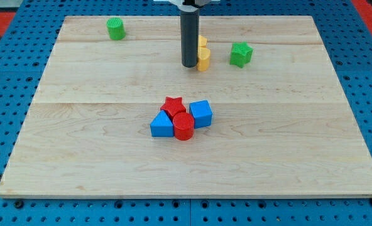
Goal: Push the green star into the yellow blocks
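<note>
Wooden board (79, 150): pale planks on a blue pegboard; we note seven or so blocks on it.
Our tip (190, 65): bare dark rod, nothing held and nothing to open or close; it stands touching or just beside the yellow blocks, at their 9 o'clock.
Yellow blocks (203, 58): two pieces stacked in view, partly hidden by the rod; shapes not determinable.
Green star (240, 54): lies near the yellow blocks at their 3 o'clock, apart from them, at the board's 12 to 1 o'clock.
Green cylinder (115, 29): at the board's 11 o'clock, well apart.
Centre cluster: red star (172, 105), red cylinder (183, 126), blue cube (200, 113) and a blue block (161, 125), all touching.
Position fault: we judge the tip is on the wrong side; it must pass round to the star's 3 o'clock.
Risk: moving straight toward 3 o'clock would shove the yellows, scattering the target.
Risk: an off-centre push on the star's points may spin it past the yellows.
</note>
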Robot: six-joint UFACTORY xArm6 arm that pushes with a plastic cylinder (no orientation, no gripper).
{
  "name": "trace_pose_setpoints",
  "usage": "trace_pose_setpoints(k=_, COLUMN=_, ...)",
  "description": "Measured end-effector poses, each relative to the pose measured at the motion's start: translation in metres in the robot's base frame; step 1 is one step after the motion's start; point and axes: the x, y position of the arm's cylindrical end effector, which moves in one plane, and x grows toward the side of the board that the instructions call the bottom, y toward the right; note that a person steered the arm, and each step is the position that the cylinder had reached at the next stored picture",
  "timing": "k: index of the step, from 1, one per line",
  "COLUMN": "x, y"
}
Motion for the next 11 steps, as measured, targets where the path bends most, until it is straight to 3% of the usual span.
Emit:
trace_pose_setpoints(k=1, x=0.0, y=0.027)
trace_pose_setpoints(k=2, x=0.04, y=0.035)
trace_pose_setpoints(k=3, x=0.029, y=0.113)
trace_pose_setpoints(k=5, x=0.021, y=0.095)
trace_pose_setpoints(k=6, x=0.019, y=0.175)
trace_pose_setpoints(k=7, x=-0.008, y=0.193)
trace_pose_setpoints(k=11, x=-0.019, y=0.059)
